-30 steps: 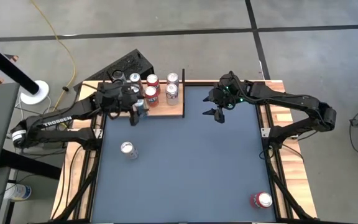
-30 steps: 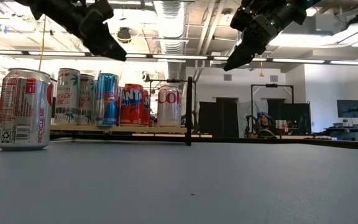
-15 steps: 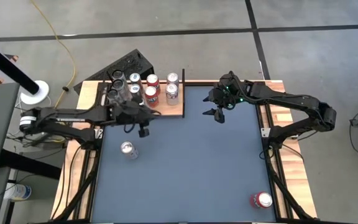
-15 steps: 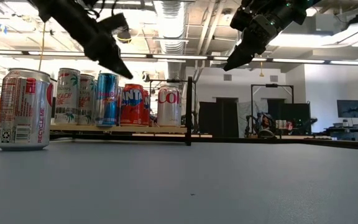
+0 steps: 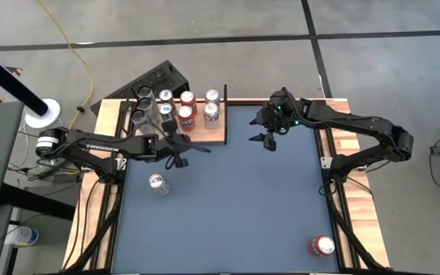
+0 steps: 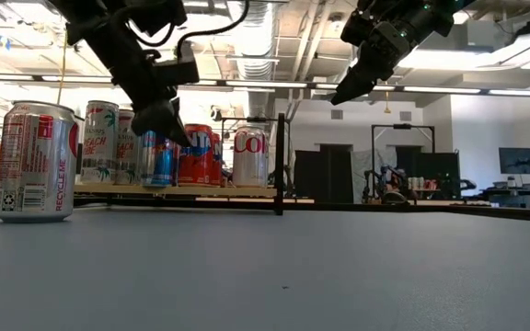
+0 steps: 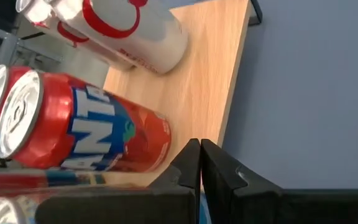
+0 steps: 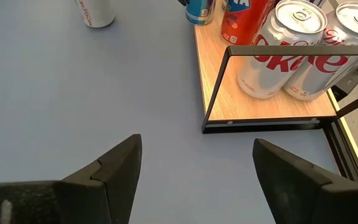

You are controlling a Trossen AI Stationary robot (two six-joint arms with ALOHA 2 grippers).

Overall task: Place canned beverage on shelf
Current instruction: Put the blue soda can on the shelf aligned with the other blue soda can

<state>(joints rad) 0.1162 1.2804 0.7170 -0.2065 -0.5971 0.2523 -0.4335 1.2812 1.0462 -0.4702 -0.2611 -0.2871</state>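
The shelf (image 5: 205, 134), a light wooden board with thin black posts, stands at the table's far left and carries several upright cans, among them an orange can (image 7: 86, 127) and a white-and-red can (image 7: 135, 37). A silver-and-red can (image 5: 157, 184) stands on the blue tabletop nearer than the shelf. A red can (image 5: 321, 246) stands at the near right corner. My left gripper (image 7: 199, 163) is shut and empty, low over the shelf's near edge, in front of the blue can (image 6: 164, 162). My right gripper (image 5: 267, 138) hangs open above the table, to the right of the shelf.
The shelf's black post and rail (image 8: 272, 53) stand on its right side, facing my right gripper. The middle and right of the blue tabletop (image 5: 266, 206) lie bare. Wooden strips (image 5: 354, 191) edge the table.
My left gripper has sunk lower, rolled about its own line and shut with nothing between its fingers. The cans on the shelf stand as before.
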